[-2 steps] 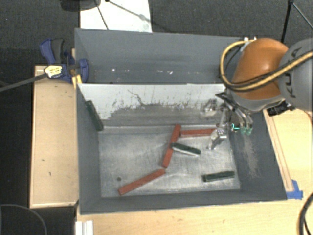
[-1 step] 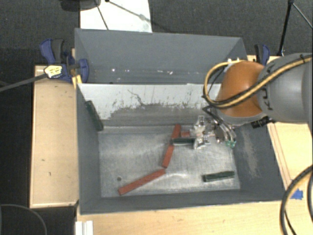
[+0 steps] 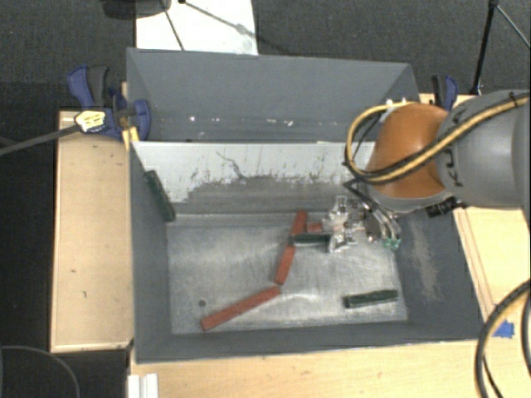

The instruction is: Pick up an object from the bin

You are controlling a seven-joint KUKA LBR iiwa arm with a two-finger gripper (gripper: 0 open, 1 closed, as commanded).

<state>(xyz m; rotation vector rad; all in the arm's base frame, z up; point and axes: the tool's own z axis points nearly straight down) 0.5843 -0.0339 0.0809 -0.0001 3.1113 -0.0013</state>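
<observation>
In the bin [image 3: 265,98], three red sticks [image 3: 241,305], three dark green sticks [image 3: 371,299], pincer [image 3: 342,232] state unclear.

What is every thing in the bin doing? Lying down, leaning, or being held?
Long red stick: lying flat, front.
Short red stick: lying flat, middle.
Red bit: lying near the back.
Middle green stick: lying flat, one end at the gripper.
Right green stick: lying flat, alone.
Left dark stick: resting against the bin wall.
Gripper: low in the bin; grip unclear.
</observation>
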